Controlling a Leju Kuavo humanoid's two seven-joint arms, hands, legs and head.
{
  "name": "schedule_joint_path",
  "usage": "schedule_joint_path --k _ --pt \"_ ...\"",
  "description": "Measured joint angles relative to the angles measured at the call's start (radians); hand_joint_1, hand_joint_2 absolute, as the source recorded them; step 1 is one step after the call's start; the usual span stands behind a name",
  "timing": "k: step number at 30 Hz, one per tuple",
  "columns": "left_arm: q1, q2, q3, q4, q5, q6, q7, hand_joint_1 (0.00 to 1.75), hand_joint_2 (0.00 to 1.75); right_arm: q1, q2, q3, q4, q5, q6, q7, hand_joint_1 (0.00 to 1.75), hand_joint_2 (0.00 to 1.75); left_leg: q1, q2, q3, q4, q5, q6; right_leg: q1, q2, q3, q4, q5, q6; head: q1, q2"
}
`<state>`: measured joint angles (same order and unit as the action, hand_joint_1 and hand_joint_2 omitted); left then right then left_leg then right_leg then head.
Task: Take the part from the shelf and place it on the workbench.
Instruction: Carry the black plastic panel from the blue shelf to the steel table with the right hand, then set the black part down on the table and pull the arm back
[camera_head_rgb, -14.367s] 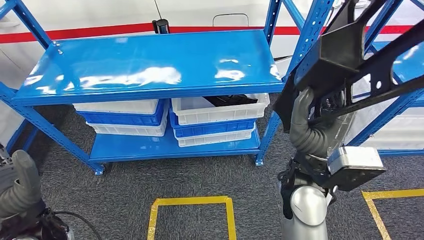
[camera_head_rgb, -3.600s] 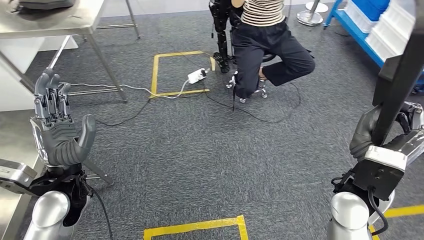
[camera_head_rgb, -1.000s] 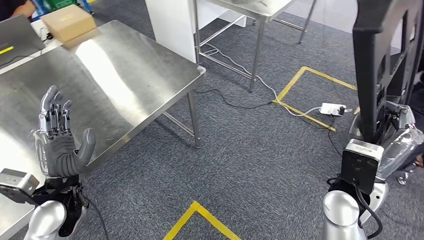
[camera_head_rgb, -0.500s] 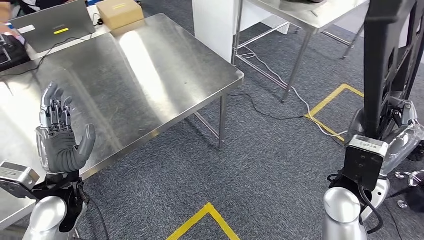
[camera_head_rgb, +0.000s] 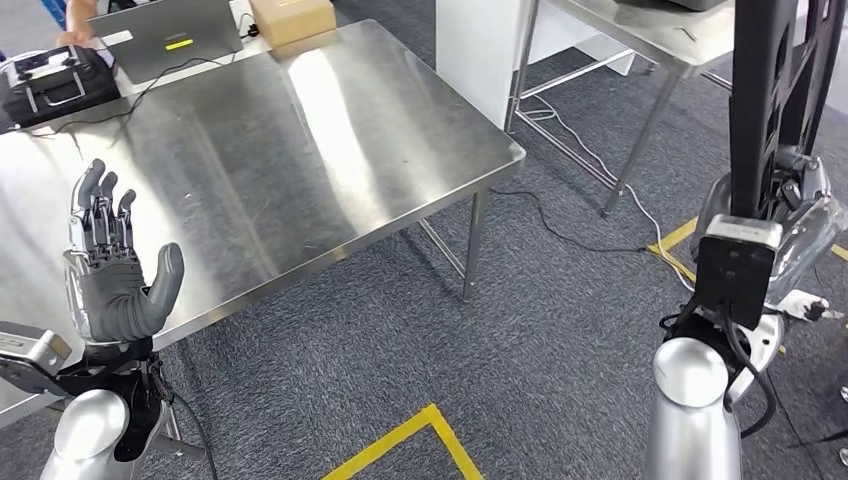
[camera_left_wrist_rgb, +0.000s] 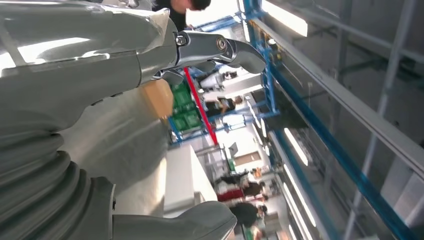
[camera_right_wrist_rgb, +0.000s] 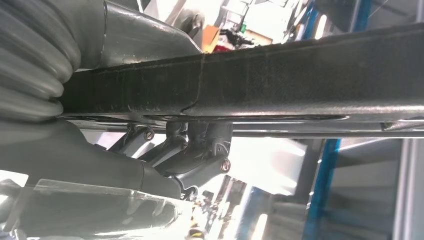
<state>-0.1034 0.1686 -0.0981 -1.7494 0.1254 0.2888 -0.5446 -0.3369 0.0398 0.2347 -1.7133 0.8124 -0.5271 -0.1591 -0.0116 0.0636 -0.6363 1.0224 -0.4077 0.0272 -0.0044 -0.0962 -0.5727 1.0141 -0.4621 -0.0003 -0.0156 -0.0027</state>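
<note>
**Transfer status: part in hand, placement pending**

I read the pick-up stage as complete. The part (camera_head_rgb: 775, 90), a long black frame-like piece, stands upright in the right robot hand (camera_head_rgb: 790, 215). In the right wrist view the right robot hand (camera_right_wrist_rgb: 125, 145) is clamped around a dark bar of the part (camera_right_wrist_rgb: 280, 82), with grey fingers (camera_right_wrist_rgb: 145, 37) on one side and the thumb on the other. The part is well clear of the surface and touches nothing else that I can see.

The left robot hand (camera_head_rgb: 112, 265) is raised with palm upright, fingers apart, holding nothing. It hovers over the near edge of the surface (camera_head_rgb: 300, 140). In the left wrist view the left robot hand (camera_left_wrist_rgb: 100, 75) shows its fingers extended in free air.

The surface is a steel workbench. Its near right corner points to the right. Along the far edge I see a laptop (camera_head_rgb: 170, 35), a cardboard box (camera_head_rgb: 292, 17) and a black case (camera_head_rgb: 55, 80); the middle and near portions are bare metal.

Remaining work, in my judgement:

1. Bring the right arm across so the part sits above the bare middle of the surface.
2. Lower the part until it rests there, away from the far edge.
3. Release the grasp and withdraw.
</note>
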Motion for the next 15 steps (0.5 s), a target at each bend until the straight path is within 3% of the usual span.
schedule_joint_path --k 1,3,5,7,9,10,11,13,15 --pt "0.002 0.001 0.000 0.000 0.002 0.001 0.002 0.00 1.75 -0.012 0.000 -0.003 0.005 0.006 0.008 0.006 1.75 1.75 -0.005 0.003 0.004 -0.012 -0.002 0.004 0.001 -0.010 0.001 -0.001 -0.002 0.004 0.000 0.000" --pt "0.006 0.002 0.003 0.000 0.008 0.001 0.006 0.00 1.75 -0.035 -0.001 -0.009 0.013 0.018 0.024 0.020 1.75 1.75 -0.004 -0.022 0.005 -0.018 0.003 0.012 0.002 -0.023 0.002 -0.001 -0.007 0.012 0.000 0.000" --pt "0.006 0.003 0.006 0.001 0.013 -0.004 0.011 0.00 1.75 -0.059 -0.003 -0.014 0.020 0.030 0.038 0.033 1.75 1.75 0.004 -0.046 0.013 -0.030 0.012 0.022 0.001 0.015 -0.012 0.035 -0.027 0.017 0.001 0.000" --pt "0.003 0.003 0.007 0.003 0.015 -0.010 0.016 0.00 1.75 -0.081 -0.008 -0.017 0.025 0.041 0.049 0.043 1.75 1.75 0.010 -0.068 0.017 -0.035 0.017 0.028 -0.004 0.072 -0.065 0.144 -0.072 0.014 0.004 0.000" --pt "0.003 0.002 0.007 0.009 0.015 -0.013 0.021 0.00 1.75 -0.096 -0.012 -0.020 0.033 0.050 0.060 0.054 1.75 1.75 0.012 -0.095 0.016 -0.035 0.017 0.028 -0.007 0.090 -0.132 0.264 -0.108 0.017 0.008 0.000" --pt "0.003 0.002 0.006 0.012 0.015 -0.014 0.022 0.00 1.75 -0.102 -0.013 -0.020 0.038 0.054 0.065 0.060 1.75 1.75 0.013 -0.110 0.016 -0.034 0.017 0.028 -0.008 0.091 -0.147 0.284 -0.106 0.024 0.008 0.000" --pt "0.003 0.002 0.006 0.014 0.015 -0.014 0.024 0.00 1.75 -0.109 -0.014 -0.021 0.042 0.059 0.070 0.064 1.75 1.75 0.014 -0.126 0.016 -0.033 0.017 0.026 -0.011 0.093 -0.142 0.263 -0.089 0.033 0.009 0.000" --pt "0.003 0.002 0.006 0.017 0.013 -0.015 0.026 0.00 1.75 -0.126 -0.014 -0.021 0.049 0.072 0.080 0.073 1.75 1.75 0.018 -0.154 0.015 -0.026 0.013 0.018 -0.022 0.117 -0.087 0.128 -0.025 0.056 0.009 0.000" --pt "0.003 0.002 0.007 0.018 0.012 -0.016 0.028 0.00 1.75 -0.142 -0.015 -0.021 0.058 0.084 0.088 0.081 1.75 1.75 0.019 -0.178 0.008 -0.016 0.008 0.005 -0.028 0.143 -0.040 0.025 0.014 0.060 0.010 0.000"
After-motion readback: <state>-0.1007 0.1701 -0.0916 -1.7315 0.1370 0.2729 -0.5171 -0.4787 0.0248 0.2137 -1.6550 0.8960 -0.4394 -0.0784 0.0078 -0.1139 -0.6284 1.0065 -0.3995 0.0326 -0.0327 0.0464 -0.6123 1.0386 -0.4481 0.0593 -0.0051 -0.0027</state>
